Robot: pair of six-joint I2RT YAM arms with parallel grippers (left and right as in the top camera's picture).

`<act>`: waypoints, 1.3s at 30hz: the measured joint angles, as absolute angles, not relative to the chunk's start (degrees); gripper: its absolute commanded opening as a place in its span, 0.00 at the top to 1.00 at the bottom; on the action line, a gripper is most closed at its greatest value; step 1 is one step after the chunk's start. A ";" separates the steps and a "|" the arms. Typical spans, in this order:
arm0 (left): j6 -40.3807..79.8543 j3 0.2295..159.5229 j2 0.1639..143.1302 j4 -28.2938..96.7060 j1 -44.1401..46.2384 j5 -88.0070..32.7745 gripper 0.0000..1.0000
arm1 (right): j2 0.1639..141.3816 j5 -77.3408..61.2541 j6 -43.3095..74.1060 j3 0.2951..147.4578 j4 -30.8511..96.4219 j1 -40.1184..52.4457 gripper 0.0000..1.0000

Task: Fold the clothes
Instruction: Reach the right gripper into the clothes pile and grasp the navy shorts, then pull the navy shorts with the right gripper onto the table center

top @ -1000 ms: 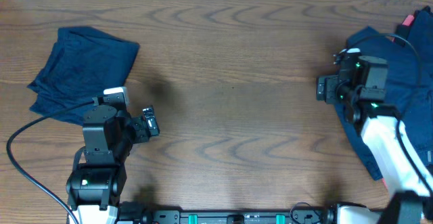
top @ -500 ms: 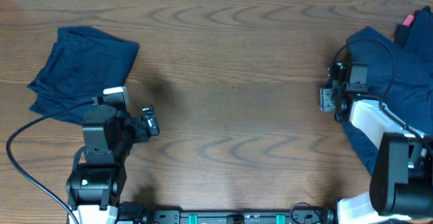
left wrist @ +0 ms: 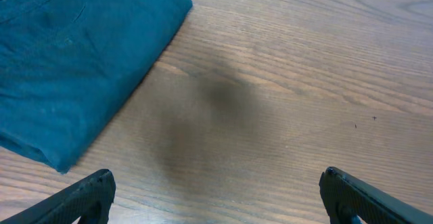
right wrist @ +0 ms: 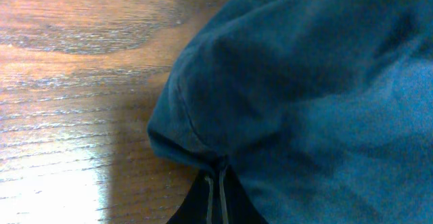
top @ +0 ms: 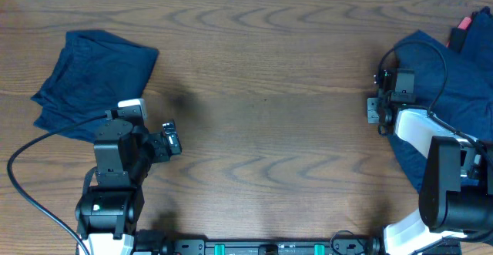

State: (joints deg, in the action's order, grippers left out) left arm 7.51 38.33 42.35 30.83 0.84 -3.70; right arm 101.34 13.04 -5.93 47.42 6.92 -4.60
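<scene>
Right wrist: my right gripper (right wrist: 218, 187) jaws clamped on hem of crumpled navy-blue fabric garment (right wrist: 304, 82) at right edge of brown wooden bench (top: 269, 93); left gripper (left wrist: 213, 190) jaws apart, near folded navy-blue fabric garment (left wrist: 67, 68).

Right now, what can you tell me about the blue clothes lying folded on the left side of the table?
The folded blue garment looks like soft, dark navy cloth. It is folded into a rough, slightly crooked rectangle, and layered edges show along its near side. It lies flat on the wooden table, at the far left, turned a little askew. Nothing holds it. The left hand hovers open just beside its near corner and does not seem to touch it.
</scene>
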 measured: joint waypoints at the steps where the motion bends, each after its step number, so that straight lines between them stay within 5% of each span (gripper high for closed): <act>1: 7.53 38.33 42.33 30.83 0.84 -3.70 0.02 | 101.27 13.10 -5.37 47.42 7.01 -4.60 0.99; 13: 7.51 38.33 42.35 30.87 0.84 -3.73 0.02 | 82.54 8.93 -2.52 53.43 17.74 -3.53 0.99; 24: 7.51 38.33 42.35 30.85 0.84 -3.73 0.02 | 76.40 1.10 -0.51 58.13 18.17 17.06 0.99; 28: 7.53 38.33 42.35 30.83 0.84 -3.88 0.02 | 83.18 0.64 1.08 58.04 12.67 23.49 0.99; 33: 7.51 38.37 42.35 30.79 0.84 -3.92 0.02 | 92.16 0.03 6.59 57.60 -8.75 29.12 0.99; 34: 7.51 38.37 42.33 30.87 0.84 -3.92 0.02 | 93.82 -0.14 8.01 57.60 -14.11 30.06 0.95; 35: 7.51 38.37 42.33 30.79 0.84 -3.95 0.02 | 95.39 -0.16 9.67 57.67 -18.87 30.92 0.79; 38: 7.51 38.37 42.37 30.85 0.84 -3.95 0.02 | 98.39 1.04 13.30 57.78 -27.20 32.77 0.08; 39: 7.53 38.37 42.39 30.85 0.84 -3.95 0.02 | 98.91 1.87 14.00 57.80 -28.08 33.10 0.01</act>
State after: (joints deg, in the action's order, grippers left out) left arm 7.53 38.37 42.39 30.85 0.84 -3.95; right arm 98.91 1.87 14.00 57.80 -28.08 33.10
